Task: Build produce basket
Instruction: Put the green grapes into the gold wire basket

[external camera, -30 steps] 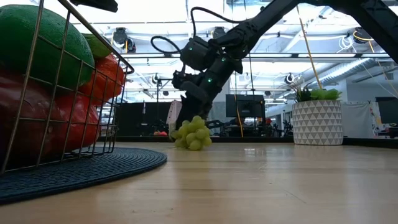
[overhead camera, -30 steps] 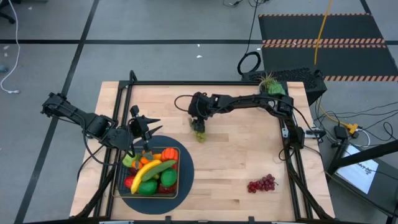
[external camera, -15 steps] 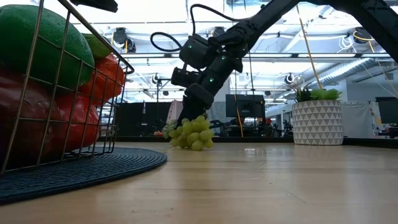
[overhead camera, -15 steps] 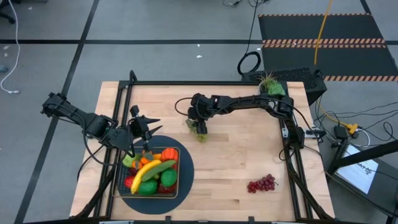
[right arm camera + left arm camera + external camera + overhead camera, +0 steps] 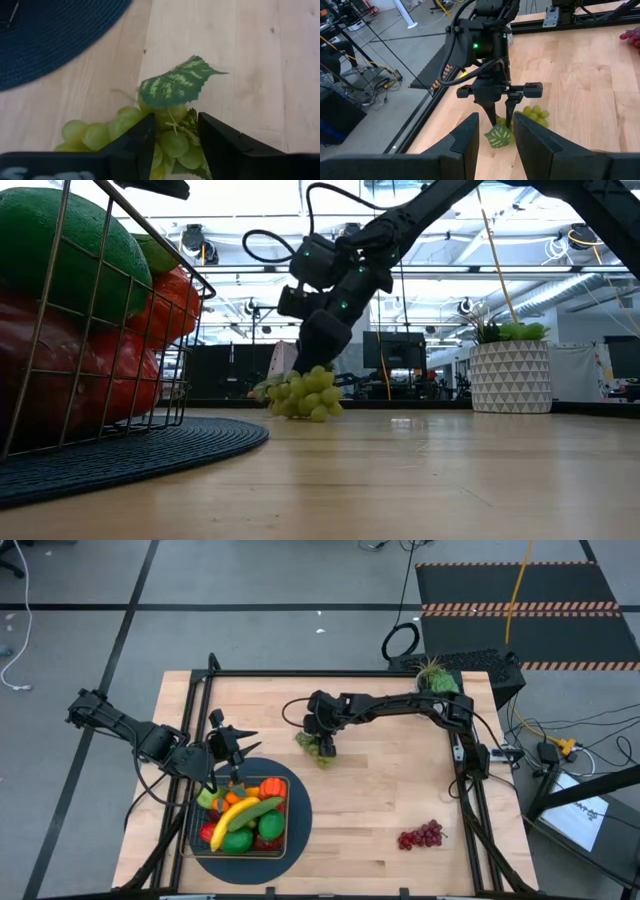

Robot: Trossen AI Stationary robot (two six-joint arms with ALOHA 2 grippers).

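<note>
No legible text, labels, brand marks, numbers or signs appear on any surface in these views, apart from white lettering on the right gripper.

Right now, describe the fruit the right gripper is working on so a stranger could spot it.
On the wooden table, find the right gripper mid-table. Between its fingers lies the green grape bunch with a striped leaf; the purple grapes lie apart, near the front right.

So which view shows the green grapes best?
Right wrist view: the green grapes and their leaf fill it, between the right gripper fingers. The left wrist view shows them smaller; the high view, a speck; the low view, side-on.
</note>
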